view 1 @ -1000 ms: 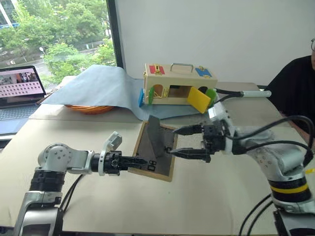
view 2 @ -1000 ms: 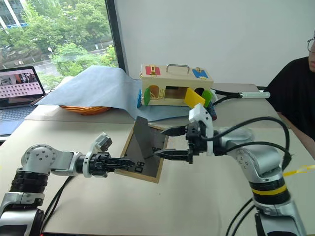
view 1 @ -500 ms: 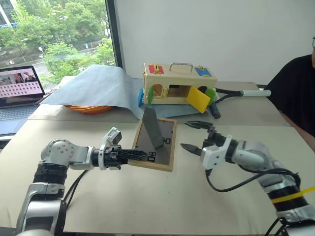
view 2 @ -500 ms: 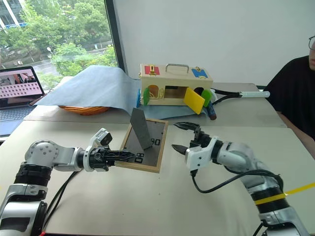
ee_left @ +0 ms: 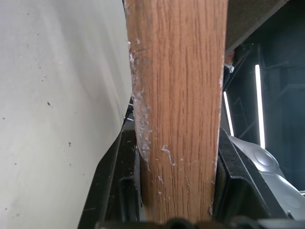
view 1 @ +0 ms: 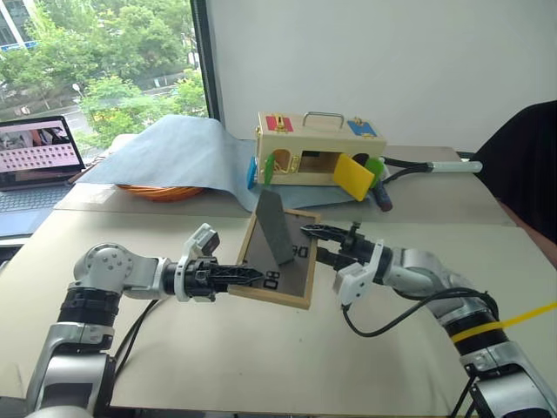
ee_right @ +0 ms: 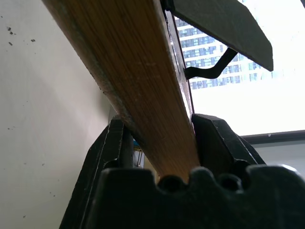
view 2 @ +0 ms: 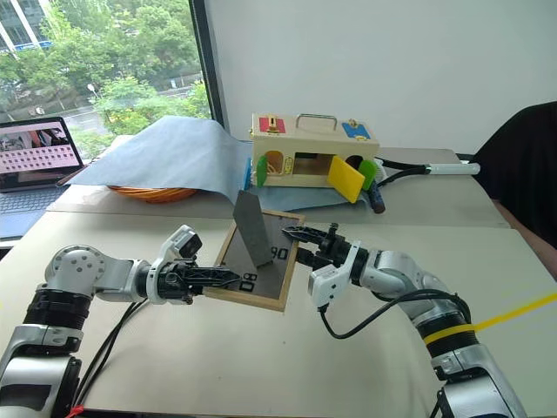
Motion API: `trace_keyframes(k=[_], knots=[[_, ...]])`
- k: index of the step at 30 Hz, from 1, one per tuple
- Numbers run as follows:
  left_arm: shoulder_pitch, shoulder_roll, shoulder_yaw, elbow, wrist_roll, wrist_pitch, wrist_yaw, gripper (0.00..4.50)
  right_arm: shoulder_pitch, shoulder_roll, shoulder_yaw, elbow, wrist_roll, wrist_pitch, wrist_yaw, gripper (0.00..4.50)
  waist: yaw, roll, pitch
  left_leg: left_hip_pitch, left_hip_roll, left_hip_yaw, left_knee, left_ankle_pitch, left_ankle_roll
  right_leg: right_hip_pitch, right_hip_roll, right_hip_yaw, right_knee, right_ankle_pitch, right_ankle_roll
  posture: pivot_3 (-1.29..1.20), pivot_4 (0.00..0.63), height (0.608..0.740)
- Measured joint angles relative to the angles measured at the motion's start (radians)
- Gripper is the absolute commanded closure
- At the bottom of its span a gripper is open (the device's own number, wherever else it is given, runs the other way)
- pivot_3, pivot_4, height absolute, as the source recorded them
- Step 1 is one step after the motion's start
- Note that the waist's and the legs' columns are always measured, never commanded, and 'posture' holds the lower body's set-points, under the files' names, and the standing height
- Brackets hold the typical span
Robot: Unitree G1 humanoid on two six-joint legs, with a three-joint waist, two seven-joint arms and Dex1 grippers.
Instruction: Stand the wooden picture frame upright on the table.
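**A:** Where was the wooden picture frame [view 1: 280, 257] at that moment?

**B:** On the table [view 1: 365, 357], in front of the wooden box [view 1: 318, 150] with the coloured flaps. It lay back side up, tilted, with its far edge raised toward the box and its near edge low. The dark grey back panel faced up, and the fold-out stand [view 1: 275, 227] rose from it as a slanted grey flap.

**A:** And the left gripper [view 1: 254, 277]?

**B:** It reached in from the frame's left side, and its two black fingers were clamped on the near left edge of the wood. In the left wrist view the wooden edge [ee_left: 176, 109] sat squeezed between both fingers, touching each one.

**A:** What about the right gripper [view 1: 320, 244]?

**B:** It was at the frame's right edge, on the side away from the left gripper. Its fingers stood narrow around that edge, one above the wood and one below. The right wrist view showed the light wood [ee_right: 138, 76] running down between the two fingers [ee_right: 217, 143], with the stand's dark flap beyond it.

**A:** Anything else near the frame?

**B:** A blue-grey cloth [view 1: 174, 152] was spread behind the frame, left of the box, and a laptop [view 1: 35, 161] stood farther left of the cloth.
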Motion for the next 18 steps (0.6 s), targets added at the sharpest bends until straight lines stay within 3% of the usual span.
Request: trace_keyframes(k=[2, 5, 9, 14, 18], knots=[[0.002, 0.0, 0.003, -0.001, 0.002, 0.0, -0.001, 2.33, 0.0, 0.003, 0.0, 0.007, 0.0, -0.003, 0.001, 2.83, 0.0, 0.0, 0.0, 0.0, 0.0, 0.0, 0.0, 0.0, 0.0, 0.0, 0.0, 0.0, 0.0, 0.0, 0.0, 0.0, 0.15, 0.67], [0.008, 0.008, 0.052, -0.069, 0.025, -0.022, -0.006, 1.39, 0.003, 0.017, 0.025, 0.035, 0.019, -0.003, 0.012, 3.22, -0.001, 0.0, 0.0, 0.0, 0.0, -0.001, 0.0, 0.0, 0.0, 0.0, 0.0, 0.0, 0.0, 0.0, 0.0, 0.0, 0.15, 0.67], [0.061, 0.024, 0.109, -0.155, 0.049, -0.087, -0.032, 0.04, -0.002, 0.027, 0.026, 0.044, 0.061, -0.001, 0.016, 3.24, -0.004, 0.0, 0.001, 0.0, 0.0, -0.001, 0.0, 0.0, 0.0, 0.0, 0.0, 0.0, 0.001, 0.0, -0.001, 0.0, 0.15, 0.67], [0.157, 0.112, 0.215, -0.283, 0.125, -0.245, -0.078, 0.0, -0.012, 0.03, 0.027, 0.067, 0.165, 0.065, 0.084, 3.25, -0.004, 0.0, 0.001, 0.0, 0.0, -0.001, 0.0, 0.0, 0.0, 0.001, 0.0, 0.0, 0.0, 0.0, -0.001, 0.0, 0.15, 0.67], [0.265, 0.162, 0.351, -0.332, 0.2, -0.415, -0.129, 0.0, -0.026, 0.054, 0.011, 0.07, 0.413, 0.242, 0.23, 3.25, -0.006, 0.001, 0.001, 0.0, 0.0, -0.001, 0.0, 0.0, 0.0, 0.001, 0.0, -0.001, 0.001, 0.0, -0.001, 0.0, 0.15, 0.67]])
